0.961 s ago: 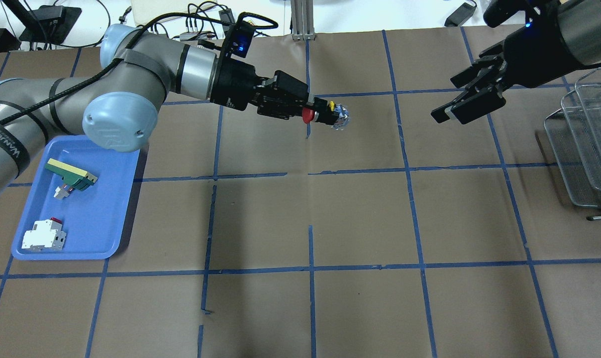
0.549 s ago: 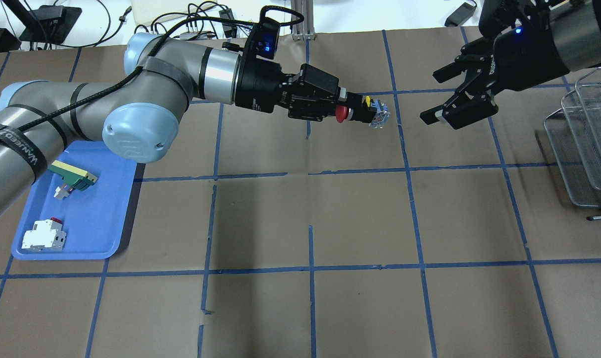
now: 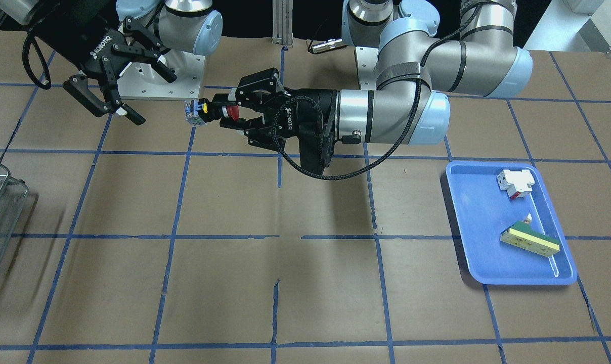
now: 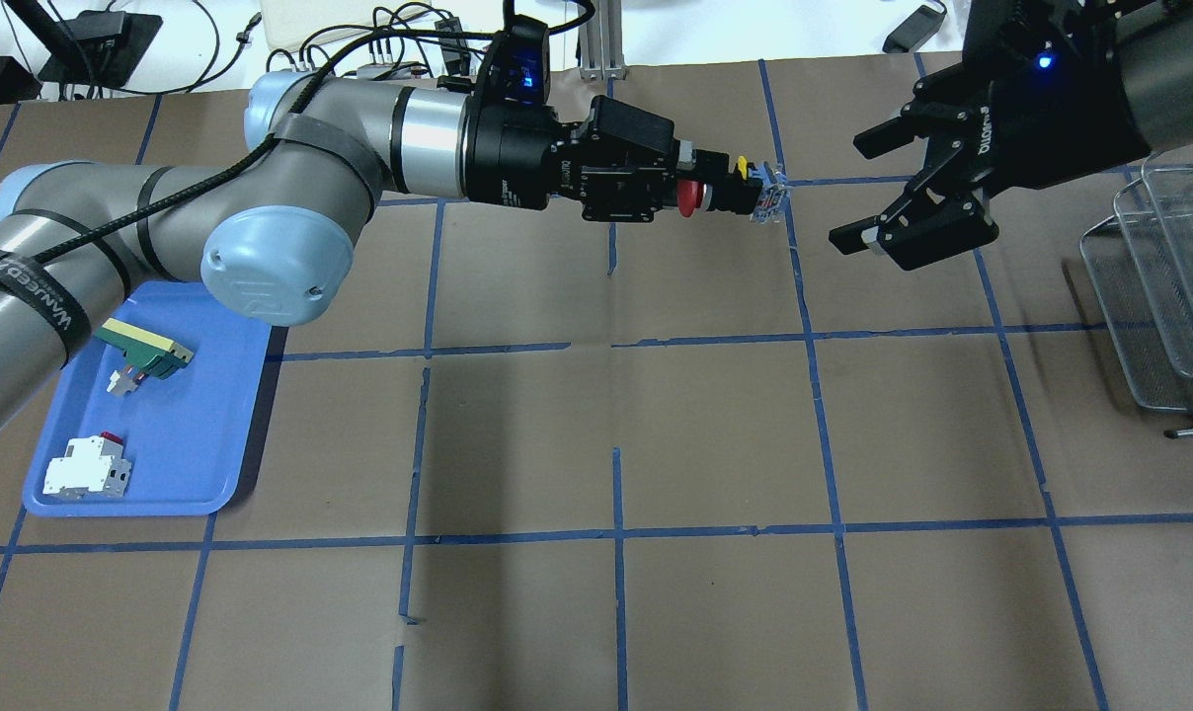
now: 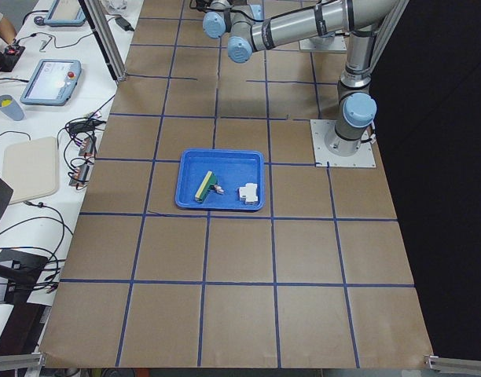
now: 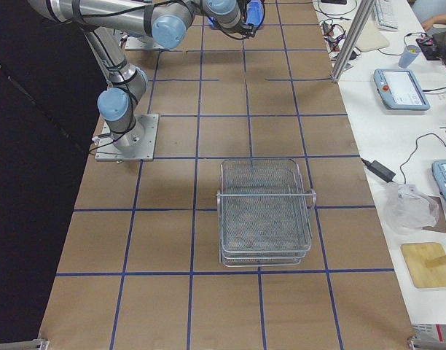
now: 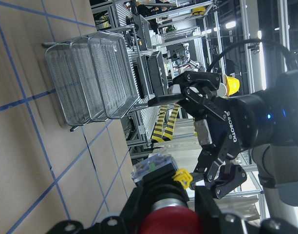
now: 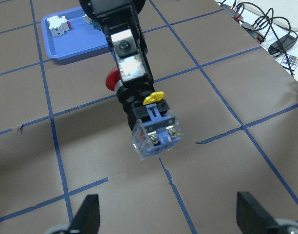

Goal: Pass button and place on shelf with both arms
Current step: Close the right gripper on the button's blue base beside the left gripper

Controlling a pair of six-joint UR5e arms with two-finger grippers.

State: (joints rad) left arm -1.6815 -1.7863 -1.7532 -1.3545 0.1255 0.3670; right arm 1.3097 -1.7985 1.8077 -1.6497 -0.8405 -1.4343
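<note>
Left gripper (image 4: pixel 711 193) has carried the button (image 4: pixel 755 195) closer to the right gripper (image 4: pixel 850 194) than 0.5 s ago. Left jaws clamp its black body, blue-grey base pointing outward. Right gripper is spread wide just past the base, not touching. The wire shelf (image 4: pixel 1164 286) sits well beyond the right gripper.

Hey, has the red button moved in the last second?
Yes. In the overhead view the button, shut in the left gripper, went right from the centre tape line almost to the next tape crossing, nearer the open right gripper.
</note>
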